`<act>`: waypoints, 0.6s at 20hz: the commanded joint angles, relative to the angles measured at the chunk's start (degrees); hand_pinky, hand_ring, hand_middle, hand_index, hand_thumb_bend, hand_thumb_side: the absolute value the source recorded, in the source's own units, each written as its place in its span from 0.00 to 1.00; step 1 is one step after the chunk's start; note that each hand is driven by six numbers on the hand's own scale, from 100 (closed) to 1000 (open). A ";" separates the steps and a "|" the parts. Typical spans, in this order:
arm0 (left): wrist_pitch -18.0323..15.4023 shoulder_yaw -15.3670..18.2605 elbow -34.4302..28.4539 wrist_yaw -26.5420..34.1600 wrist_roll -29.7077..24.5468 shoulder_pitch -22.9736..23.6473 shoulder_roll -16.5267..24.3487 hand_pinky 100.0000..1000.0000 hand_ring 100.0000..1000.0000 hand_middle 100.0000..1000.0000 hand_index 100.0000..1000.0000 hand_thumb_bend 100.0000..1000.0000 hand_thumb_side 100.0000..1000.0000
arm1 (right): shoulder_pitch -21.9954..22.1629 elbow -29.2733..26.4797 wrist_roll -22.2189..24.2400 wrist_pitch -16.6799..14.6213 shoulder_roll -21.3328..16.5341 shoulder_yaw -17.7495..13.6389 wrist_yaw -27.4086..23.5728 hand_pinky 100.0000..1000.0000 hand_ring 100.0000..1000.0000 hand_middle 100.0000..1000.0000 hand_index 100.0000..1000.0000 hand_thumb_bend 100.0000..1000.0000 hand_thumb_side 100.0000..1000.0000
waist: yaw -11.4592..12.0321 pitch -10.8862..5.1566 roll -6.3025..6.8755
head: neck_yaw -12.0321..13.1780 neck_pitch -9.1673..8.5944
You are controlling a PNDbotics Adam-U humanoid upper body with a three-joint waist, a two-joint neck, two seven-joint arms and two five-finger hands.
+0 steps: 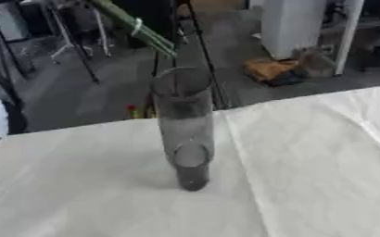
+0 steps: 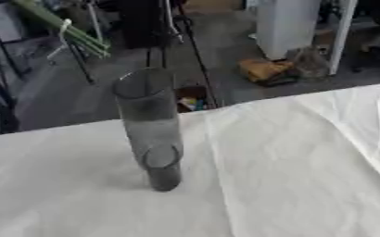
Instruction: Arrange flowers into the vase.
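The flower stems [image 1: 136,28], a bundle of pale green stalks bound by a light band, hang in the air above and in front of the vase [image 1: 184,125], well off the table; their long axis runs on a slant from the upper left down toward the right, and the cut lower ends point down at the vase's open mouth, stopping just above and to the left of its rim without entering it. The blossoms lie beyond the top edge and do not show. The vase is a tall, clear, grey-tinted glass cylinder standing upright near the middle of the table, its long axis vertical, its round mouth open upward, its base resting on the white cloth [image 1: 307,176] that covers the table and carries a few soft creases. Neither robot hand shows in the left eye view, so how the stems are held cannot be told; a small dark shape at the lower right corner of the right eye view cannot be made out. Past the table's far edge lie a grey floor, dark stands and a white cabinet [image 1: 294,23]
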 commanded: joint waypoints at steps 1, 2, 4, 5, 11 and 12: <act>-1.49 0.87 -3.56 -5.35 1.38 -0.84 0.94 0.00 0.00 0.00 0.02 0.00 0.64 | -0.50 -0.93 0.53 -0.15 0.08 0.22 0.60 0.53 0.70 0.45 0.72 0.00 0.79 | -0.17 -0.82 -0.28 | 0.23 -1.14; -1.49 0.59 -4.54 -6.05 1.71 -0.71 0.81 0.00 0.00 0.00 0.02 0.00 0.64 | -0.56 -0.93 0.62 -0.12 0.15 0.26 0.73 0.53 0.70 0.45 0.72 0.00 0.79 | -0.24 -0.68 -0.24 | 0.31 -1.15; -0.93 -0.04 -5.84 -5.82 2.12 -0.52 0.52 0.00 0.00 0.00 0.02 0.00 0.64 | -0.67 -0.93 0.79 -0.02 0.29 0.32 1.02 0.54 0.70 0.45 0.72 0.00 0.79 | -0.37 -0.42 -0.16 | 0.40 -1.15; -0.64 -0.25 -6.09 -5.45 2.13 -0.50 0.48 0.00 0.00 0.00 0.02 0.00 0.63 | -0.70 -0.93 0.85 0.02 0.37 0.34 1.16 0.54 0.70 0.45 0.72 0.00 0.79 | -0.41 -0.32 -0.14 | 0.40 -1.12; -1.37 -0.55 -6.33 -8.66 1.24 -0.17 0.84 0.00 0.00 0.00 0.02 0.00 0.63 | -0.87 -0.93 1.06 0.42 0.59 0.42 1.72 0.54 0.70 0.45 0.72 0.00 0.79 | -0.54 0.14 0.03 | 0.50 -0.85; -1.77 -0.69 -6.33 -9.72 1.05 -0.11 0.95 0.00 0.00 0.00 0.02 0.00 0.56 | -0.89 -0.93 1.10 0.48 0.61 0.43 1.77 0.54 0.70 0.44 0.72 0.00 0.79 | -0.57 0.18 0.04 | 0.48 -0.84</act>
